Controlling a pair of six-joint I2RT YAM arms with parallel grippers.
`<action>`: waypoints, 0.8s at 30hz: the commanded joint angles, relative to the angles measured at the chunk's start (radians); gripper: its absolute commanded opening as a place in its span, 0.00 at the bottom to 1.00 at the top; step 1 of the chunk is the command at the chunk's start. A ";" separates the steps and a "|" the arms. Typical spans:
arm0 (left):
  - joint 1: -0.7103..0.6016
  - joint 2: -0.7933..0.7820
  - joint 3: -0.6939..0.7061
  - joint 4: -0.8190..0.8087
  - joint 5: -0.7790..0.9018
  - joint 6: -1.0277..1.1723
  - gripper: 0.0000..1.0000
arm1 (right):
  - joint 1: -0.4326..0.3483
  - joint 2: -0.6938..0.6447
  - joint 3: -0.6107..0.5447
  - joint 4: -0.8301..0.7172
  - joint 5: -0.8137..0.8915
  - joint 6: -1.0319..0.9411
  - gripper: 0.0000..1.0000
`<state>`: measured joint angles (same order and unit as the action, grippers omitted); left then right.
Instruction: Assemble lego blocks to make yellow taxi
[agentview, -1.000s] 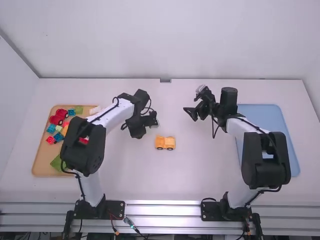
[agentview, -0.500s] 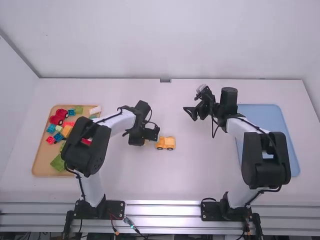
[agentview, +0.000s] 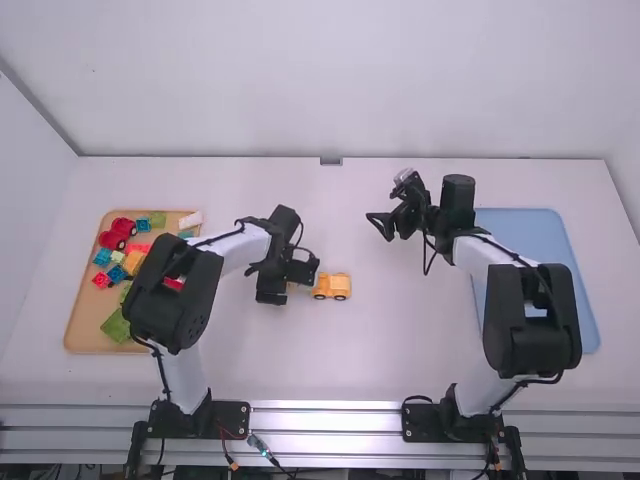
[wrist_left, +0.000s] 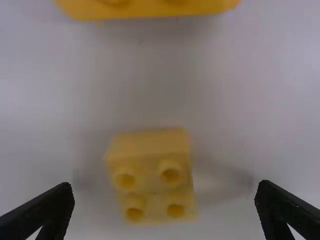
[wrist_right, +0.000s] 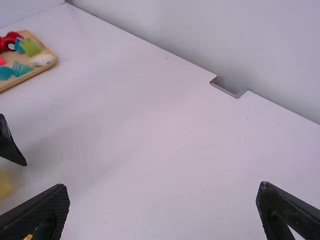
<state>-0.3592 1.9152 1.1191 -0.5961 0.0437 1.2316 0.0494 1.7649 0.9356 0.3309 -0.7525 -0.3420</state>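
The left gripper (agentview: 291, 284) is low over the table beside the yellow-orange wheeled car body (agentview: 331, 286). In the left wrist view that gripper (wrist_left: 165, 195) is open around a small yellow block (wrist_left: 152, 175), with space on both sides of it. The car body's edge (wrist_left: 150, 9) lies just beyond, apart from the block. The right gripper (agentview: 380, 226) is held farther back, right of the car; in the right wrist view the gripper (wrist_right: 162, 196) is open with nothing between its fingers. The small yellow block (wrist_right: 5, 184) also appears there, near a left gripper finger.
A wooden tray (agentview: 84, 335) at the left holds several coloured blocks and a red vehicle piece (agentview: 118, 234), partly under the left arm. A blue tray (agentview: 530, 225) lies at the right, partly beneath the right arm. A wall (agentview: 340, 80) rises behind the table.
The left gripper has moved down, to beside the car body, mostly in the first half second. The right arm and the car body have stayed put.
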 joint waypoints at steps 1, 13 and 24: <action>0.006 -0.002 0.008 -0.016 0.042 0.015 0.99 | -0.003 -0.011 0.008 0.003 -0.010 0.005 0.99; 0.110 -0.042 0.154 -0.166 0.433 0.081 0.99 | -0.003 -0.011 0.008 0.003 -0.009 0.002 0.99; 0.247 -0.040 -0.005 -0.069 0.626 0.203 0.99 | -0.003 -0.011 0.008 0.004 -0.009 -0.039 0.99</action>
<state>-0.1040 1.8954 1.1339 -0.6613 0.6037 1.4361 0.0494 1.7649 0.9356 0.3336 -0.7521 -0.3569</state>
